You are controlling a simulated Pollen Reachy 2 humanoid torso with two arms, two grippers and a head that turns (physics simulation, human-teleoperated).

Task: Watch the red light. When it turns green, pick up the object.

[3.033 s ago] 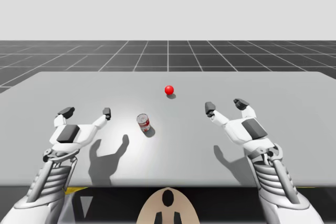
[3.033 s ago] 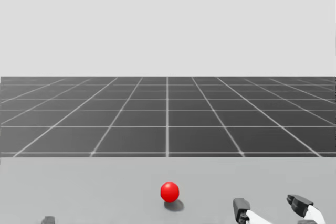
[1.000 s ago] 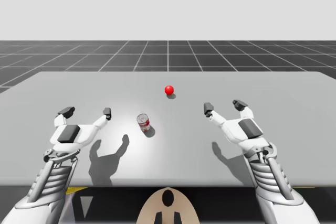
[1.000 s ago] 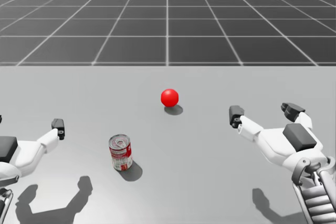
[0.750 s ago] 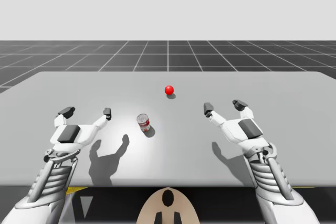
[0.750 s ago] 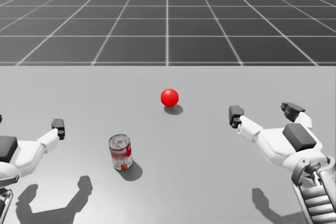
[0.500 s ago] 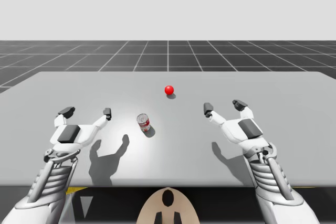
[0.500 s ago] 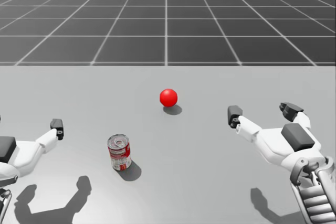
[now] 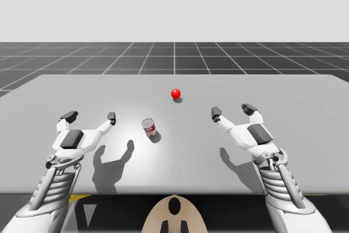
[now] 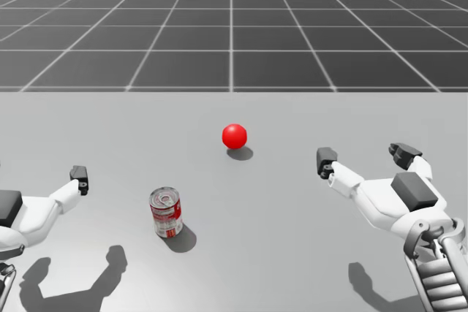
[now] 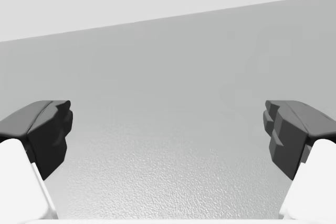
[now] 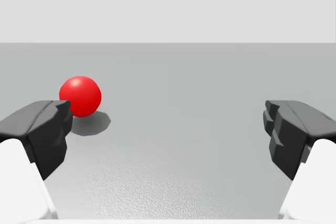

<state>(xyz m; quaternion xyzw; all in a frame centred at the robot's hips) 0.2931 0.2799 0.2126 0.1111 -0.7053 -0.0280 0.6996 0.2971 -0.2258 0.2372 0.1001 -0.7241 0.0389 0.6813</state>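
As the left gripper point(image 9: 90, 116), near the upright can point(image 9: 149, 127), and the right gripper point(image 9: 233, 111), farther off across it, hang with jaws wide apart, the robot should watch the red light point(image 9: 175, 94) beyond the can and reach only on green.

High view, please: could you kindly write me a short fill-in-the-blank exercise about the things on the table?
1. The light is ____ in colour.
2. The can stands ____ on the table.
3. The left tool and the right tool are both ____, holding nothing.
4. The can stands nearer to the ____ tool than to the other.
Missing words: red; upright; open; left.
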